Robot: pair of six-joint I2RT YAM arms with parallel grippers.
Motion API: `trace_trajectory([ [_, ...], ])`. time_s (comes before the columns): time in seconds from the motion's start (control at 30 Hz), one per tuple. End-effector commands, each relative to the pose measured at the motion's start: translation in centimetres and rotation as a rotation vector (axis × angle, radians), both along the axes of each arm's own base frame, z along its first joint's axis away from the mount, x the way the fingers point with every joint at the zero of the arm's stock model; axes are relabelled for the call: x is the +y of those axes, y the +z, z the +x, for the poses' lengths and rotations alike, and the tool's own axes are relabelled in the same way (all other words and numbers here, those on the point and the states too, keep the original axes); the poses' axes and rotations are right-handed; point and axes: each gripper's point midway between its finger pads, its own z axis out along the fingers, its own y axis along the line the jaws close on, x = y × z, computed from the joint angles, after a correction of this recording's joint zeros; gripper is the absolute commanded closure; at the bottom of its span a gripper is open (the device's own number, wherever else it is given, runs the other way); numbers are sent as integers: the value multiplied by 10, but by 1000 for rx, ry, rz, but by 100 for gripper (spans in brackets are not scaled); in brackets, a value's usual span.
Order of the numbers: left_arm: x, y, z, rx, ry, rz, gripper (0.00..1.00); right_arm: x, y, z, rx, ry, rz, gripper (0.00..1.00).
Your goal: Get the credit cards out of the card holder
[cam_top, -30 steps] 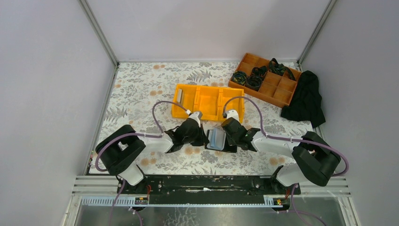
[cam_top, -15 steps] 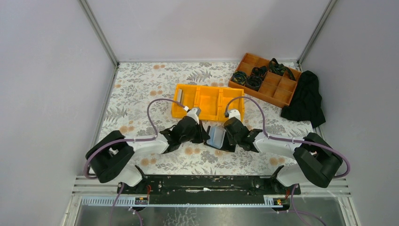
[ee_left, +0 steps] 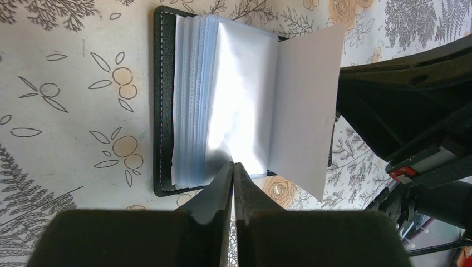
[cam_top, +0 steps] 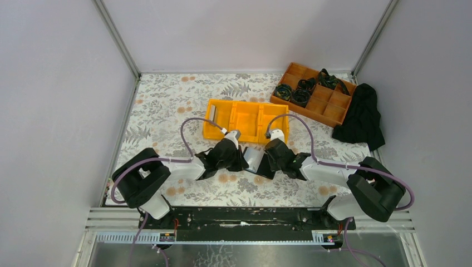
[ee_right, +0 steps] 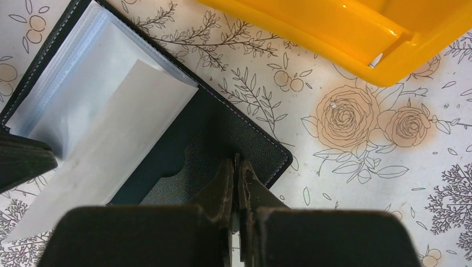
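Top external: card holder (ee_right: 222, 128) lies open on tabletop btwn both arms, just beside yellow bin (ee_right: 334, 33).
Left gripper (ee_left: 233, 172) closed, tips at sleeves' (ee_left: 239, 94) edge; right gripper (ee_right: 236, 167) closed, on black cover. Pin cover w/ right, lift one sleeve, pinch card not plastic.

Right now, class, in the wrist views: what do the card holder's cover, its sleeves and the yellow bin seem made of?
Card holder cover: black leather or imitation, matte, with stitched edge. Sleeves: thin clear plastic, shiny with glare. Yellow bin: probably moulded hard plastic, smooth sheen.
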Motion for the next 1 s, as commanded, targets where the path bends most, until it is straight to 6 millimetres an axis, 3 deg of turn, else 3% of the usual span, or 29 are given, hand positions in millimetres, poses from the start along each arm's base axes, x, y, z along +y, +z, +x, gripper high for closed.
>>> trace_trajectory([
  [0.0, 2, 17, 18, -82, 49, 10, 92, 1, 8, 6, -36, -10, 38, 100],
  [0.33, 26, 28, 44, -141, 114, 58, 89, -4, 4, 2, -30, -8, 40, 100],
  [0.63, 9, 9, 38, -84, 52, 22, 90, -6, 3, 2, -30, -8, 42, 100],
  [0.77, 10, -2, 37, -62, 56, 36, 90, -6, 2, 2, -28, -7, 45, 100],
  [0.97, 0, 3, 32, -48, 20, -16, 91, -6, -1, 2, -20, -4, 44, 100],
])
